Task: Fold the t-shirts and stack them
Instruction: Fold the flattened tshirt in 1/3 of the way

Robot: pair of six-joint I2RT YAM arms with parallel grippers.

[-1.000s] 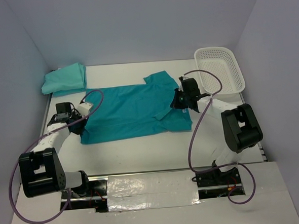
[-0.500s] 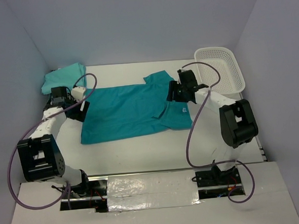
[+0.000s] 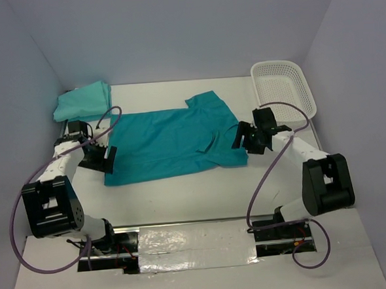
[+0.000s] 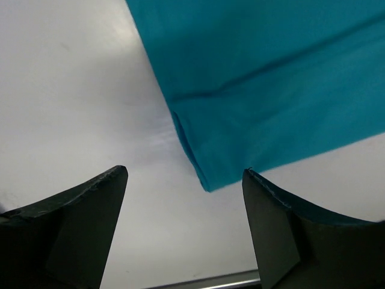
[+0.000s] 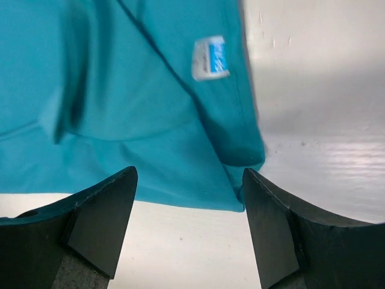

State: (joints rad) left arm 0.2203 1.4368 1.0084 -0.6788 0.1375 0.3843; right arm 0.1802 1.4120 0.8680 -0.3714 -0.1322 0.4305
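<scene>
White table [image 3: 183, 197] had the flat shirt [image 3: 167, 143] lying lengthwise left to right across its middle, one end by each claw; left claw [image 3: 104, 158] and right claw [image 3: 242, 139] both gaped wide, empty.

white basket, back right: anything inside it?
Top view shows only the white basket's own lattice floor and walls, with nothing lying in it. From this angle its near wall likely covers a sliver of floor. Neither wrist view shows it.
</scene>
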